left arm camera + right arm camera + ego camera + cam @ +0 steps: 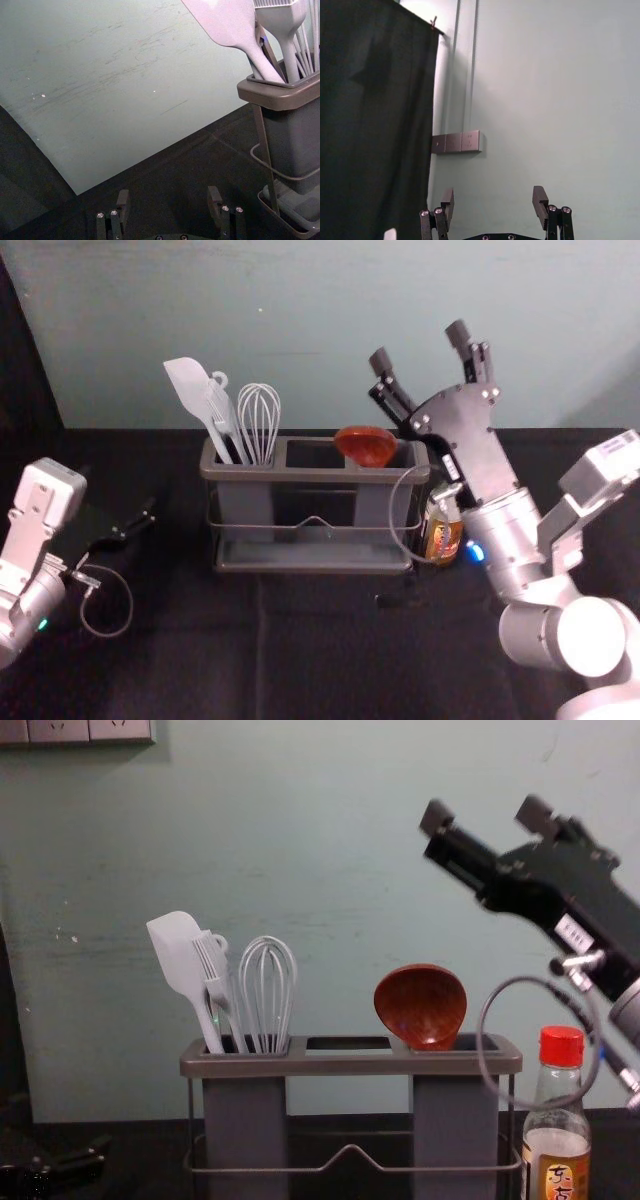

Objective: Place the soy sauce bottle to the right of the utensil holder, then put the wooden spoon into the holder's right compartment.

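- I am viewing an apparent robotics lab.
- Black cloth [180, 670] is covering the worktop [340, 670].
- A dark curtain [370, 110] is hanging near wall sockets [462, 142].
- A scuffed wall [330, 860] is standing behind.

The red-capped bottle [556, 1143] stands right of the holder [350, 1064], brown spoon [421, 1007] upright in its right compartment [455, 1120].

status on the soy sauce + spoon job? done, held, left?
Done, by the look: soy sauce bottle stands right of the utensil holder; wooden spoon sits in its right compartment. Held: nothing; right claw raised, open, empty; left claw open, empty. Left: apparently no placing.
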Robot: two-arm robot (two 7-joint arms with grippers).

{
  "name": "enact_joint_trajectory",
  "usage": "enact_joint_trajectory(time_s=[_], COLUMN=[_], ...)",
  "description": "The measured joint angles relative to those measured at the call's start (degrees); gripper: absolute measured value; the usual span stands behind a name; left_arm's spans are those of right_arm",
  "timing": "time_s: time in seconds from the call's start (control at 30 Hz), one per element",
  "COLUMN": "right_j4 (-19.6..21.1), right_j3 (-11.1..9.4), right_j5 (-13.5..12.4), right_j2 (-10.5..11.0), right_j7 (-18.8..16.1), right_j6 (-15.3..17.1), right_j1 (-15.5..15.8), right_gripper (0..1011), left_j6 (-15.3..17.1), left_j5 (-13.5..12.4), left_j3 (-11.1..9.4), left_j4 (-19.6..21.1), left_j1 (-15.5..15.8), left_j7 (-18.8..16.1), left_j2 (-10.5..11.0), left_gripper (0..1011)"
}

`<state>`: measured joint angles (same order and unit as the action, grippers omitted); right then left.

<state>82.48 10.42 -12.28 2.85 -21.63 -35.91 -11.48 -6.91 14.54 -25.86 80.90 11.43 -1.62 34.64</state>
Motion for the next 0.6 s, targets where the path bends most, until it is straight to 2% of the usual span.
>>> enact_joint_trajectory(time_s=[0.4,0.6], right_j4=[3.8,4.8], right_j3=[-3.1,-5.2], right_j5=[0.1,-0.3], right_j2=[3.2,6.0], right_j7=[1.1,1.0], right_j6=[2.1,4.5], right_j1=[-0.4,-0.6], right_gripper=[1002,1002], left_j6=[0.0,0.0], left_j5=[0.0,0.0], left_j3=[0.0,0.0], left_j4=[0.0,0.0], left_j1=[0.0,0.0], left_j7=[0.0,0.0], left_j2=[0.0,0.0], left_gripper=[1011,1011])
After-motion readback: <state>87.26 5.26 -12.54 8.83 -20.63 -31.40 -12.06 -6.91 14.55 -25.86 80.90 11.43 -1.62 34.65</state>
